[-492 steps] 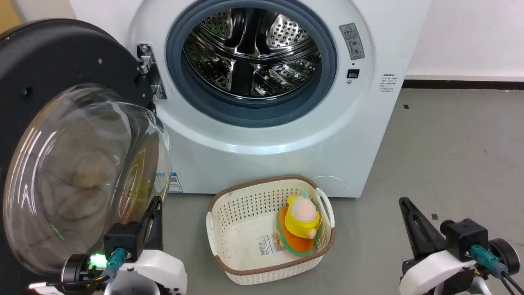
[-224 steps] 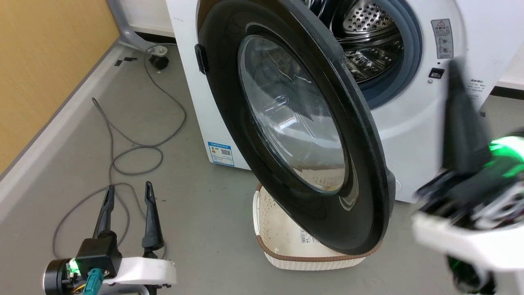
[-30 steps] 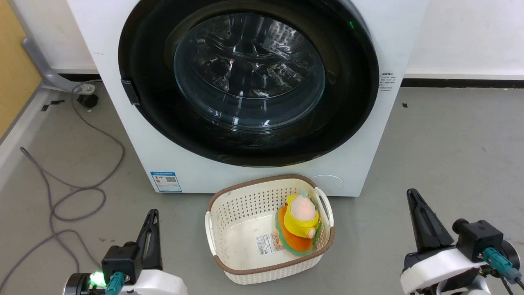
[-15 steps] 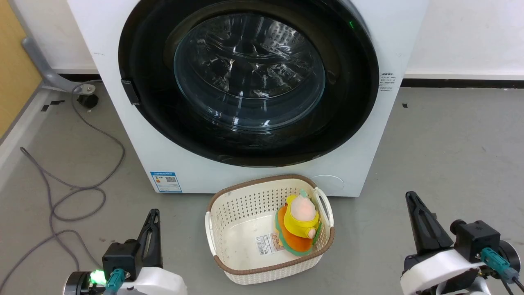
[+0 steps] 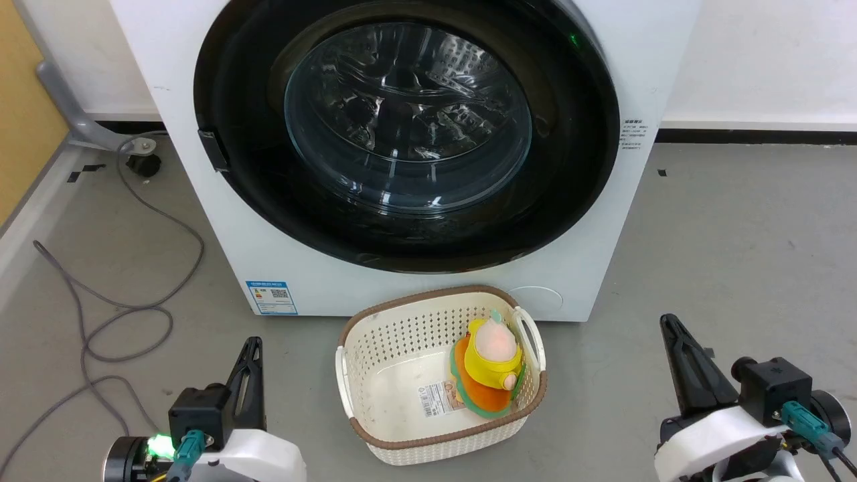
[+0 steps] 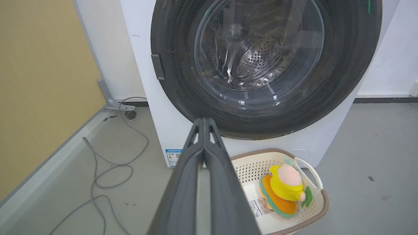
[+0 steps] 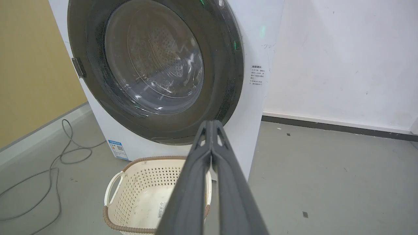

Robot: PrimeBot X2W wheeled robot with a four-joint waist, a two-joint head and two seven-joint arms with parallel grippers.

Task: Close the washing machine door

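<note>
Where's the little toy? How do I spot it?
Find the big white washing machine with its round black door shut. On the floor before it stands a cream basket. The toy lies inside, at its right: the only bright yellow and orange thing.

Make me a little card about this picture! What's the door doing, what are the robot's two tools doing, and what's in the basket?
door: washing machine door flat against the washing machine, looks closed
left tool: shut, holding nothing, apart from the door
right tool: shut, holding nothing, apart from the door
basket: cream, on the floor in front of the machine
in the basket: yellow and orange soft toy, on its right side
also on the floor: grey cable at the left
</note>
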